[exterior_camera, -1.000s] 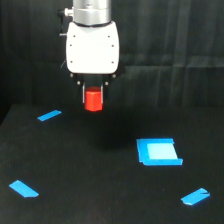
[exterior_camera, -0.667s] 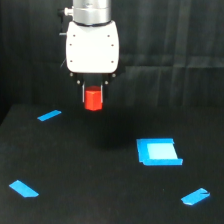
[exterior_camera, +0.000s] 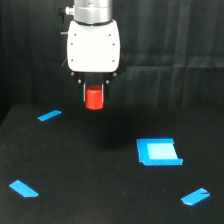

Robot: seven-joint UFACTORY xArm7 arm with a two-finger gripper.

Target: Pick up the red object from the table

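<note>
And the red object (exterior_camera: 94, 98) is up in the air, pinched between the dark fingers of the gripper (exterior_camera: 94, 96) beneath the white arm head (exterior_camera: 93, 45). It's a small, solid red-orange block, its top showing between the fingers. It hangs clear above the far left of the black table (exterior_camera: 100, 185). A blue square patch (exterior_camera: 158, 151) lies to the right, tape strips (exterior_camera: 49, 115) scattered around.

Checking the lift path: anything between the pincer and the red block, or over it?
Nothing visible. The pincer is shut on the red block, holding it above the table. The blue pieces lie flat, off to the sides.
</note>
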